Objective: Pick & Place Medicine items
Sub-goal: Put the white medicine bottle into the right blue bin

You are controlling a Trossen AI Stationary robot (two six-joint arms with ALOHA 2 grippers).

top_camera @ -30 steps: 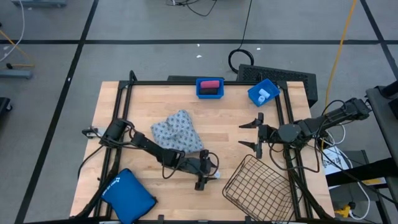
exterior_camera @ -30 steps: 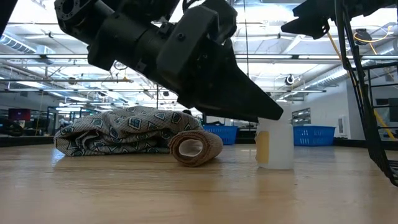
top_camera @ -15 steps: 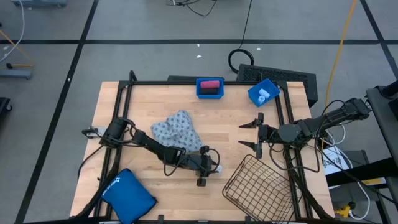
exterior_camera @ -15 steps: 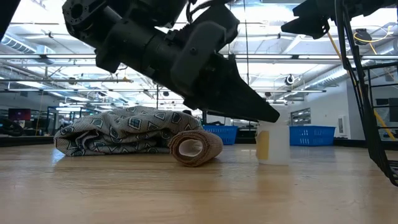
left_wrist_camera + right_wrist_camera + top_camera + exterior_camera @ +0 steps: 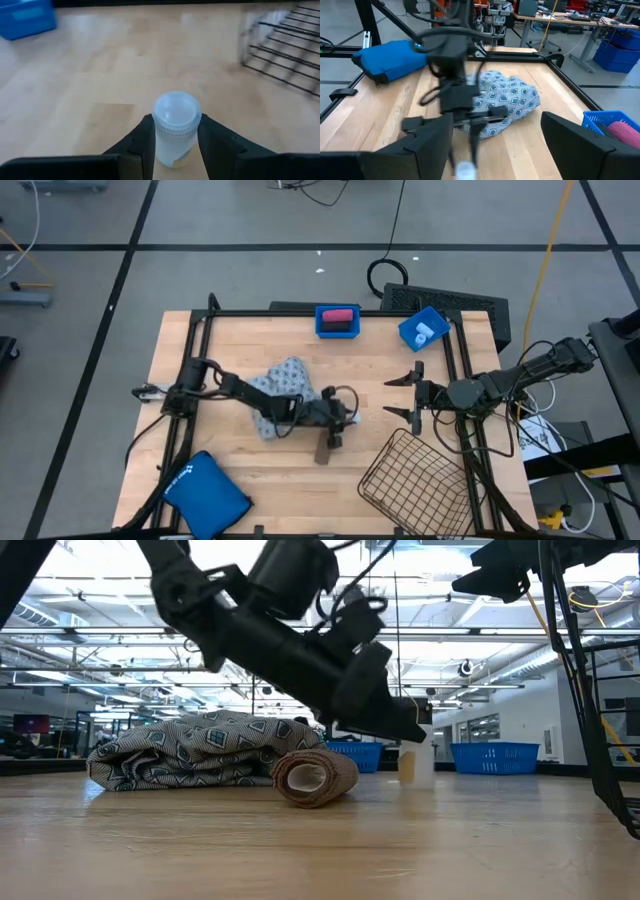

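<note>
My left gripper (image 5: 343, 418) is shut on a small white vial (image 5: 175, 131) with a pale bluish cap, just right of the grey-blue patterned soft pack (image 5: 285, 390). The pack lies crumpled on the table. A brown roll-shaped item (image 5: 315, 777) lies on its side nearer the near edge (image 5: 325, 450). A pink item (image 5: 338, 315) sits in a blue bin at the far edge, and a white vial (image 5: 425, 333) sits in a second bin. My right gripper (image 5: 408, 395) waits open over the table's right side. My left gripper pinches the vial's body just below the cap (image 5: 172, 142) between its two fingers (image 5: 142, 145). The fingers slant down from the table's left. The vial (image 5: 417, 762) stays upright, cap up, and still stands on the table.
A black wire basket (image 5: 410, 480) stands at the near right corner, close to my right gripper. The large blue pouch (image 5: 205, 492) lies at the near left corner. A black frame (image 5: 300, 312) runs around the table top.
My left gripper has carried the vial away from the brown roll toward the table's far edge, beside the patterned pack, sliding it along the table. The roll and the pack have stayed where they were.
</note>
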